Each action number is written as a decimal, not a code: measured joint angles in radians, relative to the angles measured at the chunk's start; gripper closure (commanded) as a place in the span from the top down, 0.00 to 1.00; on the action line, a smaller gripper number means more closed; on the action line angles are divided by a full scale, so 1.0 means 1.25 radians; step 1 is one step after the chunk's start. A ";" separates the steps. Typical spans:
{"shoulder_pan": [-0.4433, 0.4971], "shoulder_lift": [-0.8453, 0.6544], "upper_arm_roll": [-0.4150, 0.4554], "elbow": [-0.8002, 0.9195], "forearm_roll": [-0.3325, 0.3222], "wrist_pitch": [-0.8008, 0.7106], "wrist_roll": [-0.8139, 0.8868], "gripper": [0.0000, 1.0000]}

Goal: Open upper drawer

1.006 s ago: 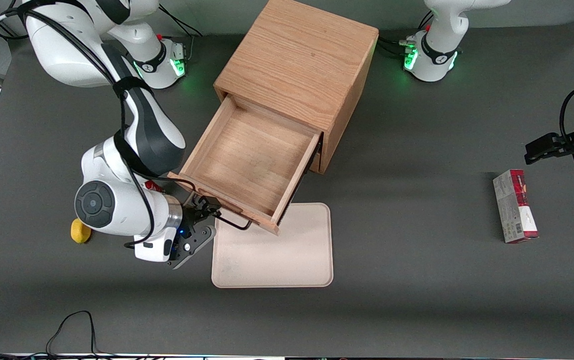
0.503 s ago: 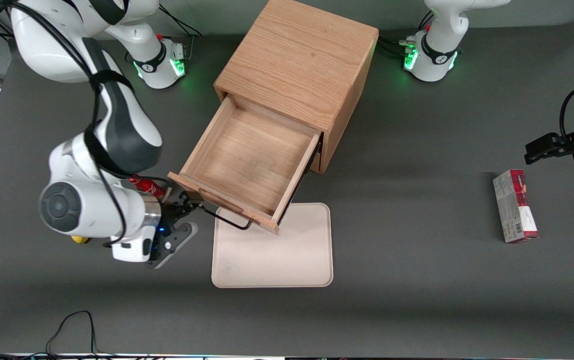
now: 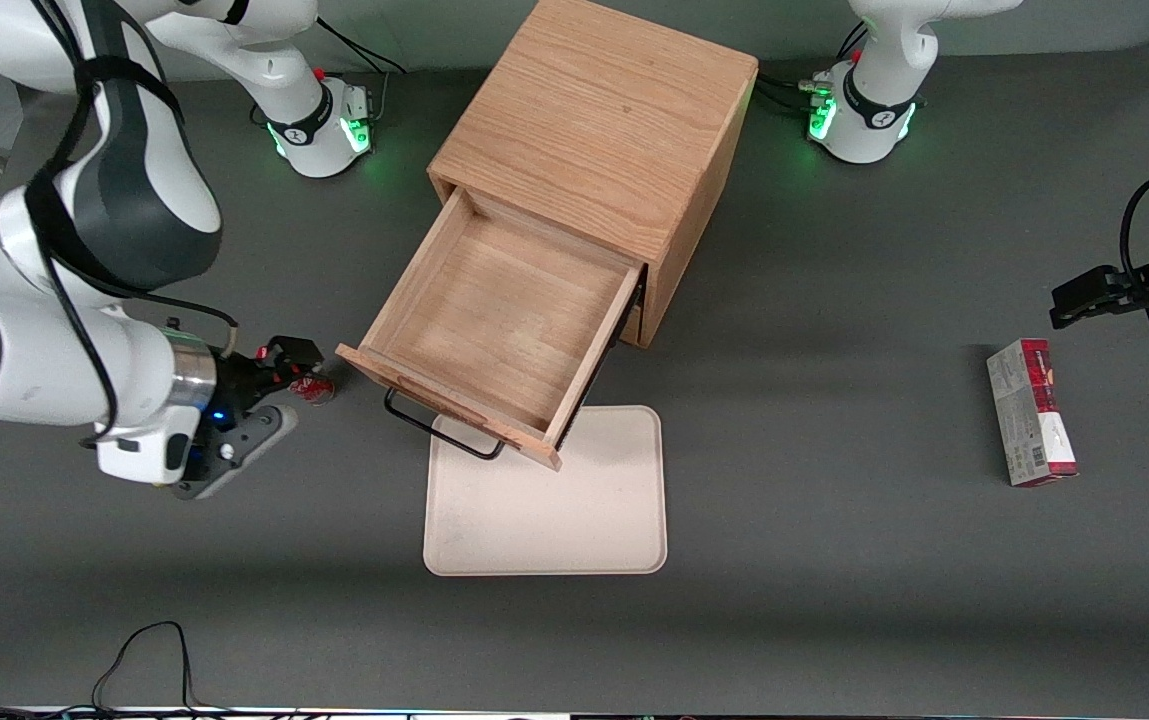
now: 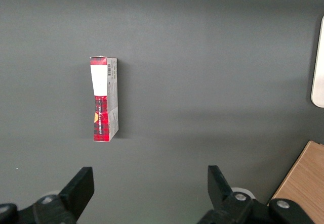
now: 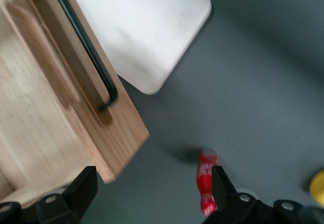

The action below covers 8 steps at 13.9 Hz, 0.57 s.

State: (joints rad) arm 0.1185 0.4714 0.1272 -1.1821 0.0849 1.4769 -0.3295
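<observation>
Your gripper [image 3: 279,385] hangs high over the table, toward the working arm's end, and its fingers are apart with nothing between them. It is clear of the drawer.

From the front you see a dark gray table [image 3: 834,560]. An oak cabinet [image 3: 599,140] stands on it, turned at a slant. The upper drawer [image 3: 499,330] is pulled far out of the cabinet. You can look right down into it, and it has only its bare wood floor inside. Its black handle [image 3: 434,430] sticks out at the front, over the edge of a flat cream tray [image 3: 554,520]. The tray lies on the table, nearer to the camera than the cabinet, and nothing lies on it. A small red bottle [image 3: 314,385] lies on the table below your gripper. Toward the parked arm's end lies a red and gray box [image 3: 1031,412]. Your arm [image 3: 64,300] bends down from high up, with its wrist turned toward the drawer.

From the left wrist you see the red and gray box [image 4: 104,98] lying flat on the gray table [image 4: 202,47].

From the right wrist you see the two fingers [image 5: 83,186] set wide apart. The drawer front [image 5: 76,82] with its black handle [image 5: 83,47] is close by but not touched. The cream tray [image 5: 147,27] lies under the drawer front. The red bottle [image 5: 206,176] lies on the table, and a bit of something yellow [image 5: 317,187] peeks in at the edge.
</observation>
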 measured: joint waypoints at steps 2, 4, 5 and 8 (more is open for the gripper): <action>0.000 -0.080 -0.033 -0.107 0.000 0.028 0.031 1.00; -0.001 -0.186 -0.050 -0.252 0.000 0.083 0.103 1.00; 0.000 -0.244 -0.054 -0.331 0.000 0.110 0.153 1.00; 0.000 -0.385 -0.069 -0.492 0.000 0.150 0.254 1.00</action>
State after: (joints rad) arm 0.1182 -0.0101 0.0412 -1.7968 0.0849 1.6647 -0.0119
